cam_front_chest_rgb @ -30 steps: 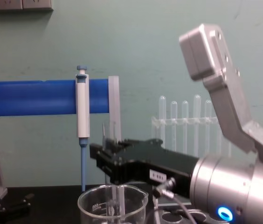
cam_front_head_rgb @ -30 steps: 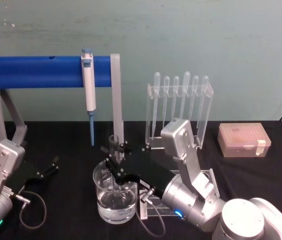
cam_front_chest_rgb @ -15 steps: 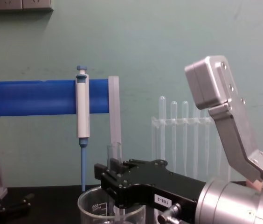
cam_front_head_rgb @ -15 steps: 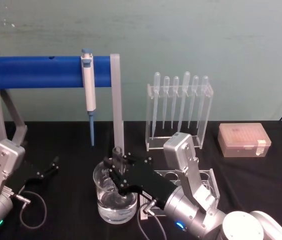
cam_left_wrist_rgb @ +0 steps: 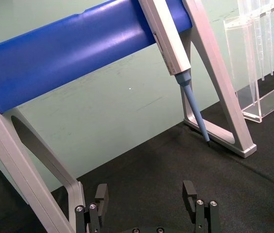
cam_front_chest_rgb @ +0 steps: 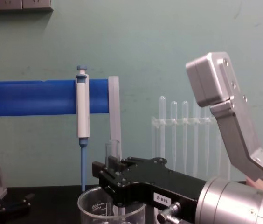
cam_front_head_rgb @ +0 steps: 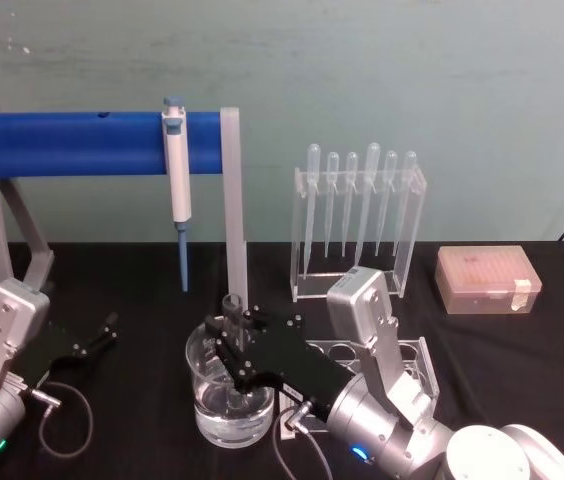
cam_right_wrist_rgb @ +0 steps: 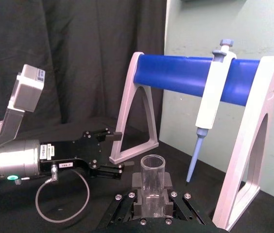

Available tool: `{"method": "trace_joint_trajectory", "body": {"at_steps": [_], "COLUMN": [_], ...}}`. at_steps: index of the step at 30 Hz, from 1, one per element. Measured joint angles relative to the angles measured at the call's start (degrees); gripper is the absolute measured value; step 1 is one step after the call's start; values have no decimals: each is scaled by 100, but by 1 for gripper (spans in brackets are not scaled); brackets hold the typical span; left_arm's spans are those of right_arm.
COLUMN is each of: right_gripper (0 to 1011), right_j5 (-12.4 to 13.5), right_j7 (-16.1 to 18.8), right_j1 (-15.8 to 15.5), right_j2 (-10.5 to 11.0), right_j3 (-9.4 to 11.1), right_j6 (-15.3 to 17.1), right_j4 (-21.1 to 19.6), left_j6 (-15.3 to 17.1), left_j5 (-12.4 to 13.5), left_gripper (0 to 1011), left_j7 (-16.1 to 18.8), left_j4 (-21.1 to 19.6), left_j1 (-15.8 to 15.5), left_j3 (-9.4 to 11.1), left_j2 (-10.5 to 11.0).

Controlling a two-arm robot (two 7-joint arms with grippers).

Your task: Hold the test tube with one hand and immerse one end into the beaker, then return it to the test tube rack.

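right gripper (cam_right_wrist_rgb: 151, 196) clamped on test tube (cam_right_wrist_rgb: 152, 174): lower it vertically into the beaker (cam_front_chest_rgb: 92, 205) directly beneath, off the wall. left gripper (cam_left_wrist_rgb: 145, 194) parked, wide.

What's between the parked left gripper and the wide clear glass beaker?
Head view: only bare black table separates the open left gripper from the wide clear glass beaker, where the right gripper holds the clear glass test tube.

R gripper (cam_right_wrist_rgb: 151, 195) clamps test tube (cam_right_wrist_rgb: 152, 175) upright, rim open. Beyond at 1 o'clock, pipettor (cam_right_wrist_rgb: 213, 94) hangs on blue bar (cam_right_wrist_rgb: 173, 76). At 10 o'clock, L gripper (cam_right_wrist_rgb: 118, 152), fingers apart.
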Motion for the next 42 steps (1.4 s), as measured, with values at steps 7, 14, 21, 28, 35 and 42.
{"method": "trace_joint_trajectory", "body": {"at_steps": [7, 14, 21, 28, 35, 42], "right_gripper": [224, 224, 224, 224, 224, 224], "right_j5": [-16, -45, -45, -43, -42, -41], "right_j7": [12, 10, 9, 8, 7, 6], "right_j1": [-1, -1, -1, 2, 3, 3], "right_j2": [-4, -7, -7, -6, -6, -5], "right_j3": [23, 37, 38, 35, 31, 30], "right_j6": [32, 87, 89, 88, 86, 82], "right_j4": [-93, -150, -150, -146, -143, -139], "left_j6": [0, 0, 0, 0, 0, 0], "left_j5": [0, 0, 0, 0, 0, 0], "left_gripper": [1000, 1000, 1000, 1000, 1000, 1000], "left_j7": [0, 0, 0, 0, 0, 0], "left_j4": [0, 0, 0, 0, 0, 0], "left_j1": [0, 0, 0, 0, 0, 0], "left_j3": [0, 0, 0, 0, 0, 0], "left_j2": [0, 0, 0, 0, 0, 0]}}
